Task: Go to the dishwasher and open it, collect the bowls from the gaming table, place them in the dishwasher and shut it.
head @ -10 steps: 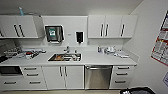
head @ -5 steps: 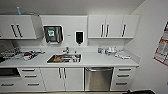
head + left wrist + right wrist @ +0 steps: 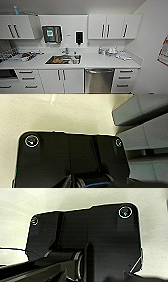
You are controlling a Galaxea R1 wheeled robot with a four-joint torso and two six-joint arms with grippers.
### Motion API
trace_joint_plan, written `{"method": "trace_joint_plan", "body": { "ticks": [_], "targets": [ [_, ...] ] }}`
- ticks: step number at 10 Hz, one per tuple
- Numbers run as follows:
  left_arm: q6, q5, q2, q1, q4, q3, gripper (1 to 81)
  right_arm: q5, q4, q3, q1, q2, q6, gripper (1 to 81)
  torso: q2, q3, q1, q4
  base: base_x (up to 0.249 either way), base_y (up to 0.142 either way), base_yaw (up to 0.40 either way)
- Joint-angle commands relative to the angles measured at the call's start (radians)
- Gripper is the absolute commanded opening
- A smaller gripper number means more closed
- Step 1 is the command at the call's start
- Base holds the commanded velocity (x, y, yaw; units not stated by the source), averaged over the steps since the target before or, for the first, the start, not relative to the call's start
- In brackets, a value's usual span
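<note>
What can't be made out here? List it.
- Inside of the dishwasher: hidden, its door is shut; head view.
- Dishwasher's lower edge: cut off by the picture's bottom edge; head view.
- What lies in the sink: too blurred to name; head view.
- Small items on the counter, by the right wall: too small and blurred to identify; head view.
- Both grippers' fingers: hidden behind the robot's dark plates; wrist views.

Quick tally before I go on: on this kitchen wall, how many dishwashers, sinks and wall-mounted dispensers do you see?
Dishwasher: 1
Sink: 1
Wall-mounted dispensers: 2
Total: 4
</note>
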Motion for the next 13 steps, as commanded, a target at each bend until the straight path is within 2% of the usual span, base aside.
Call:
{"method": "trace_joint_plan", "body": {
  "ticks": [1,13],
  "targets": [
    [-0.001,0.042,-0.009,-0.057,-0.002,0.013,81.1,-0.051,0.007,0.002,0.052,-0.010,0.000,81.1,0.000,0.000,0.000,0.000,0.107,0.000,0.000],
    [-0.001,0.042,-0.010,-0.057,-0.004,0.013,81.1,-0.051,0.007,-0.005,0.049,-0.010,0.000,81.1,-0.001,0.000,-0.001,0.000,0.107,0.000,0.000]
  ]
}}
